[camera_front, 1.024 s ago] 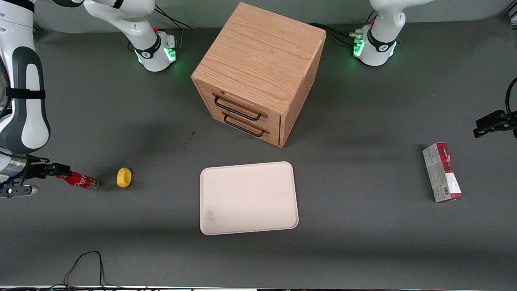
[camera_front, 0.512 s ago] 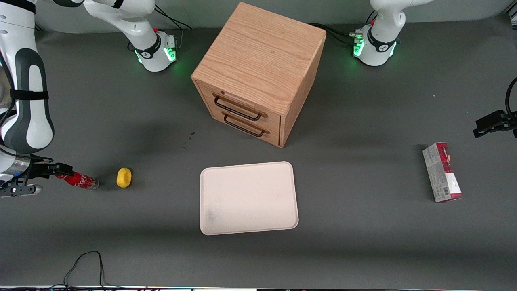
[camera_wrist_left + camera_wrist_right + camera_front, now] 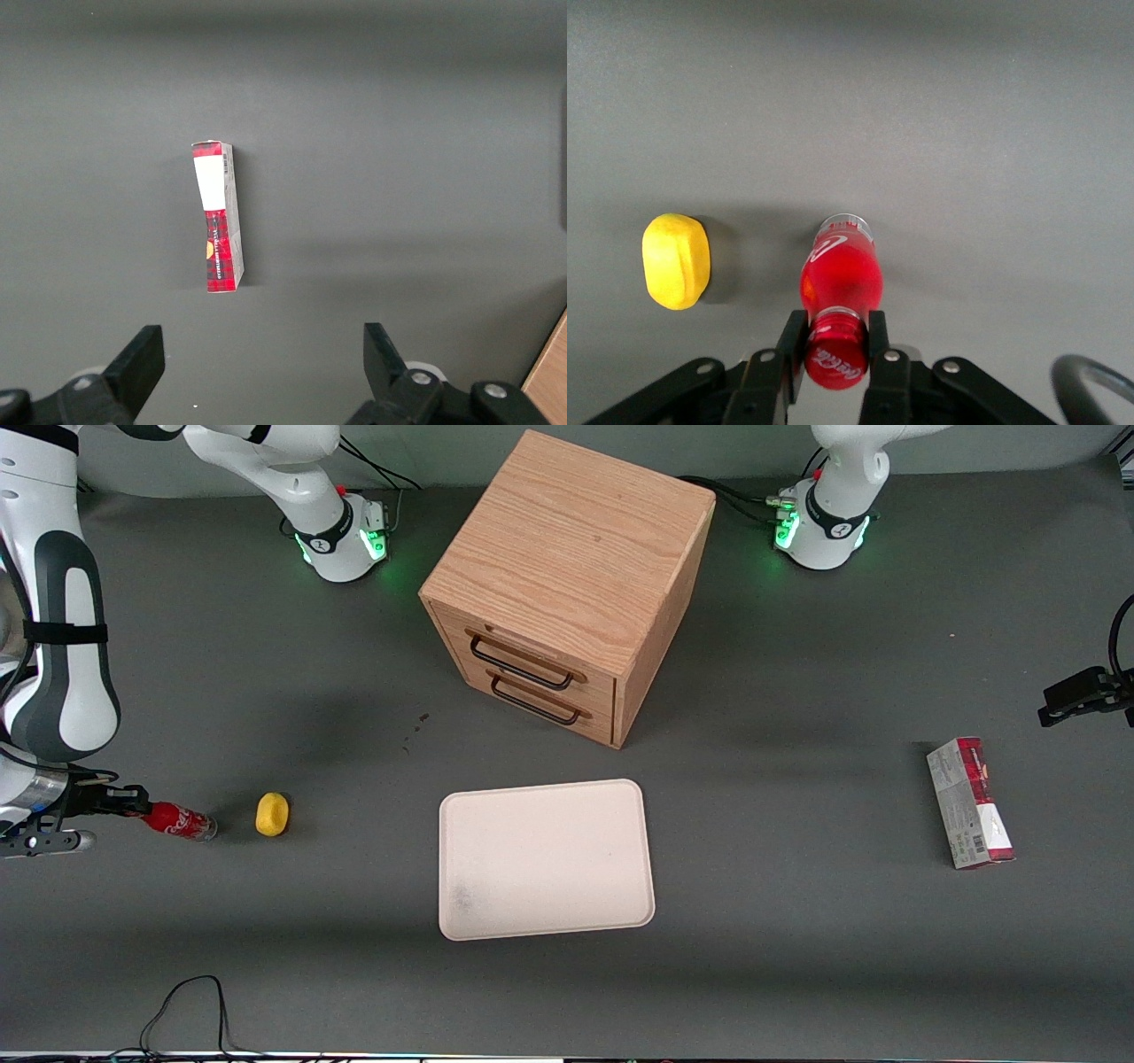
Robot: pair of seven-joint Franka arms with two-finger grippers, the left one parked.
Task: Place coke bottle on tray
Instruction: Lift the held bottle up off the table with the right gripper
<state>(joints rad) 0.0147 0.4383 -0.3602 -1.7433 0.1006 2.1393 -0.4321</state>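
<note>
Gripper well above the working arm's end of the table, black fingers pressed to either side of the coke bottle's red cap, jaws narrowed onto the neck. Bottle upright, clear base down, cap end in the grip; the base rests on the dark grey mat. From the front, coke bottle standing on the mat, gripper at its top, well apart from the cream-white tray, which lies flat nearer the front camera than the wooden drawer cabinet. Yellow oval lump on the mat between bottle and tray, just beside the bottle's base, apart from it; same lump alongside the bottle from the wrist. Cabinet with two drawers shut, dark wire handles facing the tray. Toward the parked arm's end, red-and-white carton lying flat on the mat, seen again below the parked wrist. Black cable looped at the table edge nearest the front camera
</note>
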